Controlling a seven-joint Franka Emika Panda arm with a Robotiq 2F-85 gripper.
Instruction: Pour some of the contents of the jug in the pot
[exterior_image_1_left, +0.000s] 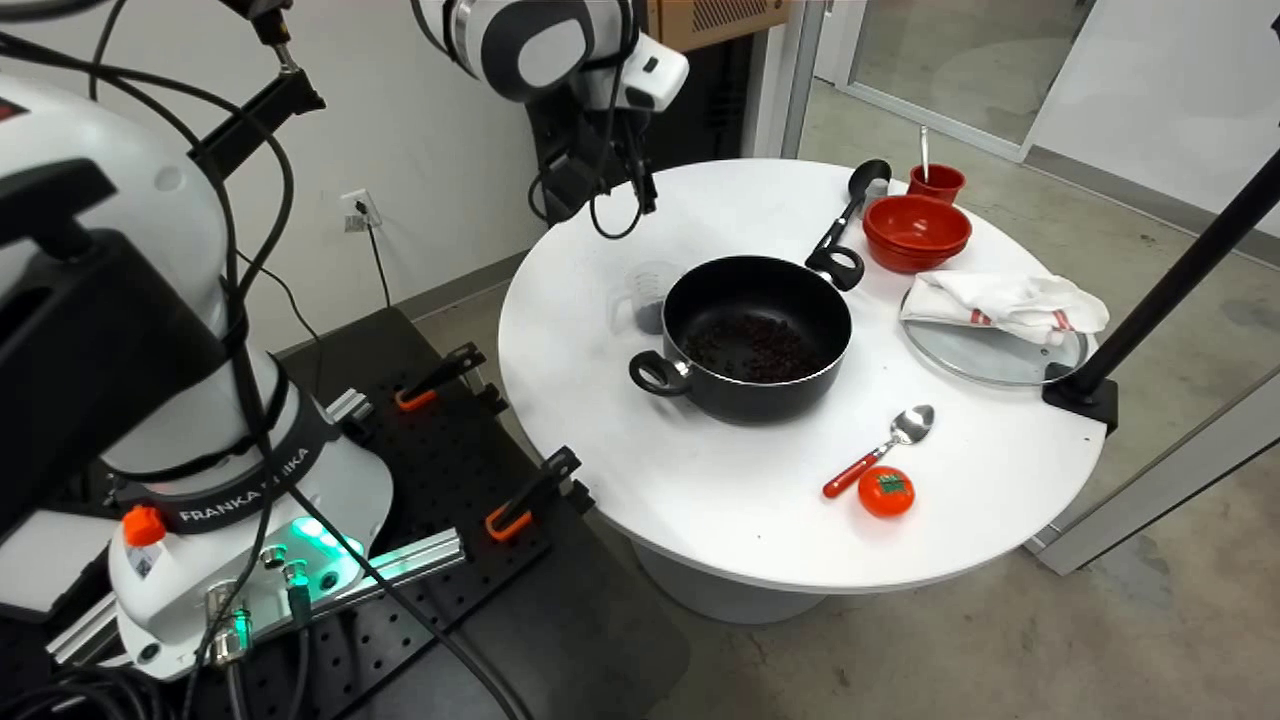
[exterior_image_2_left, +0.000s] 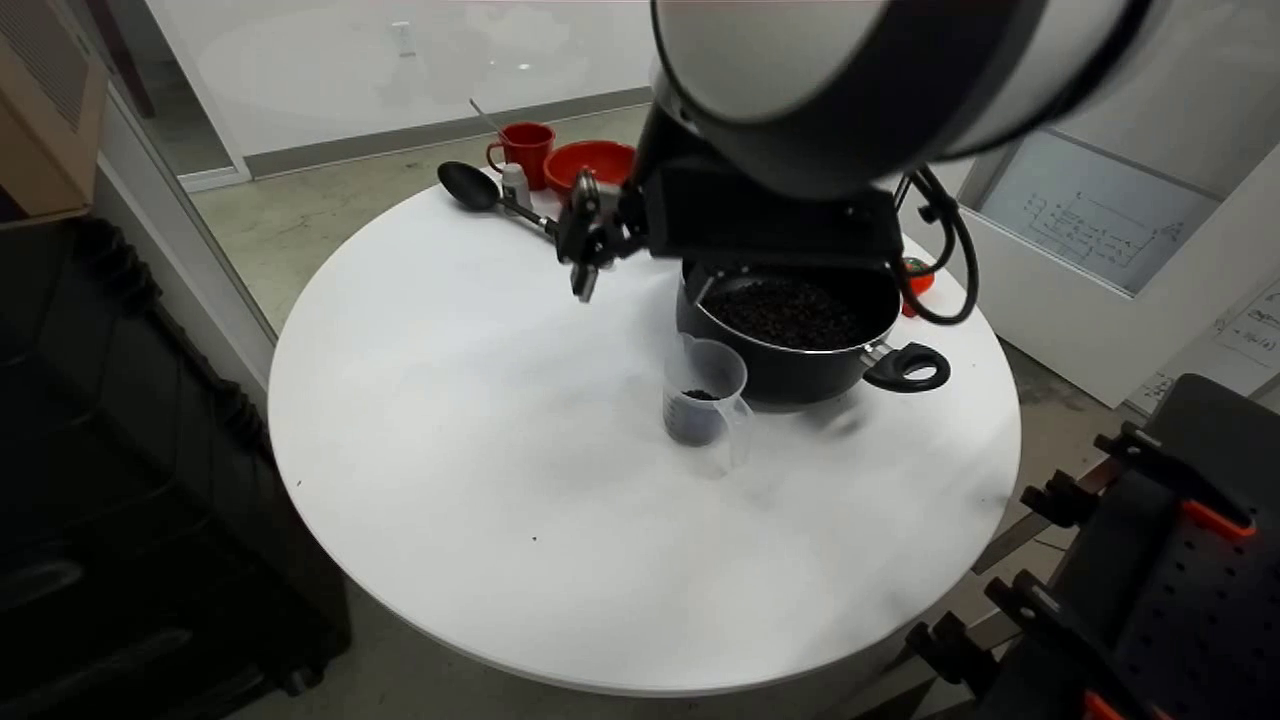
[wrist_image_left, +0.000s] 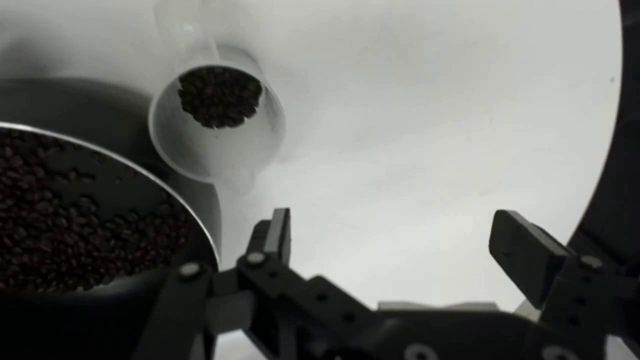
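Jug (exterior_image_2_left: 690, 418) stands upright on the bench (exterior_image_2_left: 450, 450) beside the pot (exterior_image_1_left: 770, 403); whether touching, I cannot tell. In an exterior view the arm (exterior_image_2_left: 850, 110) hides the pot's far rim; the wrist view crops it. The 2 fingers (wrist_image_left: 525, 255) stand wide apart.

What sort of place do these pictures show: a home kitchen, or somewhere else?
Most likely a robotics lab or office, not a home kitchen, despite the pot: the arm's base stands on a perforated black platform, and a panel of drawn diagrams shows beyond the table.
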